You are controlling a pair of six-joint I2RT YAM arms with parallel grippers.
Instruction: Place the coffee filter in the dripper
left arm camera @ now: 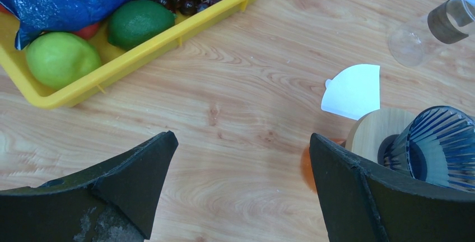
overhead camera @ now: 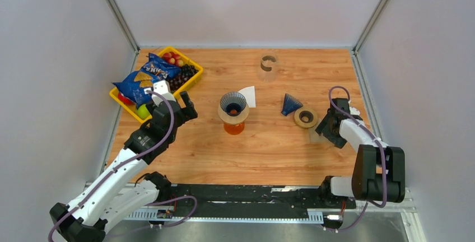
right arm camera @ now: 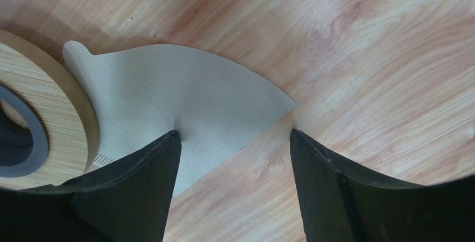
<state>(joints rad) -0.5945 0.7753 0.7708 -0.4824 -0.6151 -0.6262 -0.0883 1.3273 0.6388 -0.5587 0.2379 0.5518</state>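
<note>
A pale paper coffee filter (right arm camera: 185,93) lies flat on the wooden table beside a wooden ring (right arm camera: 42,113). My right gripper (right arm camera: 235,133) is low over it with its jaws apart: the left fingertip (right arm camera: 168,141) rests on the paper and the other stands at the filter's right corner. In the top view that gripper (overhead camera: 321,129) is right of the ring (overhead camera: 306,117). The dripper (overhead camera: 233,103), a blue ribbed cone in a wooden collar, stands on an orange base mid-table. A second white filter (overhead camera: 247,96) lies behind it. My left gripper (left arm camera: 241,138) is open and empty, left of the dripper (left arm camera: 439,147).
A loose blue ribbed cone (overhead camera: 290,105) lies next to the wooden ring. A glass vessel with a wooden collar (overhead camera: 268,66) stands at the back. A yellow tray (overhead camera: 193,77) with chip bags, grapes and limes sits at the back left, close to my left arm.
</note>
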